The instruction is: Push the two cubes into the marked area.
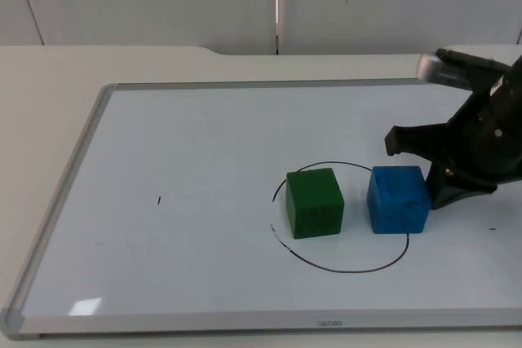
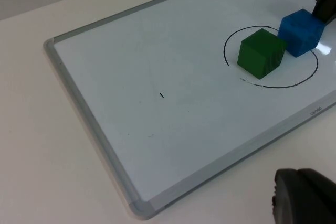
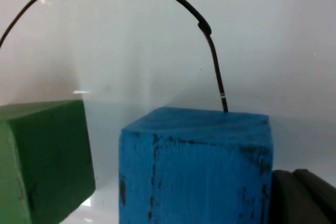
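Up close, right gripper [image 1: 436, 189] touches blue cube [image 1: 397, 199]; finger state unclear

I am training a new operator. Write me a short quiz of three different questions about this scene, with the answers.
1. True or false: the green cube lies inside the drawn circle.
2. Which cube is the right pincer next to? A) green B) blue C) neither
3. Fill in: the blue cube sits on the circle's ____ , not fully inside.

Key
1. True.
2. B. The right pincer is at the blue cube's outer side; the left pincer waits off the whiteboard.
3. Line.
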Robot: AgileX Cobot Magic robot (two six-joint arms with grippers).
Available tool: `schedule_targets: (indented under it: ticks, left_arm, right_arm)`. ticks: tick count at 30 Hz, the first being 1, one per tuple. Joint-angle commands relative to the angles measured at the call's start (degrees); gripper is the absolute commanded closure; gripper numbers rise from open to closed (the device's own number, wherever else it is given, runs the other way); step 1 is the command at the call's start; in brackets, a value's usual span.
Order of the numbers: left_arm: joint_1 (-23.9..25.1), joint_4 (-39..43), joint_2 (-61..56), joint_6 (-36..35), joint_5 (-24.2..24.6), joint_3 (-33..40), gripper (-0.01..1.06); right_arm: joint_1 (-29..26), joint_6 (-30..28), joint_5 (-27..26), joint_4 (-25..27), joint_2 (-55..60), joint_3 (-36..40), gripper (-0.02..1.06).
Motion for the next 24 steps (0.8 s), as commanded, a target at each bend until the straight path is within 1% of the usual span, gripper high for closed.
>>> schedule_targets:
  ticks: [1,10,18,24]
  left_arm:
    - [-0.22,0.25,-0.27,-0.45,-0.54,0.25,1.05]
    - [-0.22,0.25,-0.27,-0.45,-0.54,0.25,1.05]
    - [-0.22,0.25,-0.27,-0.45,-0.54,0.25,1.05]
    - [-0.22,0.25,-0.27,-0.45,-0.54,0.25,1.05]
  right_arm:
    - [0.36,-0.22,-0.42,0.24,-0.16,-0.28,1.04]
    - [0.64,-0.11,-0.31,0.38,-0.16,-0.28,1.04]
    - [0.64,-0.11,-3.05,0.51,-0.16,-0.28,1.04]
    - [0.64,-0.11,-3.19,0.77,-0.16,-0.28,1.04]
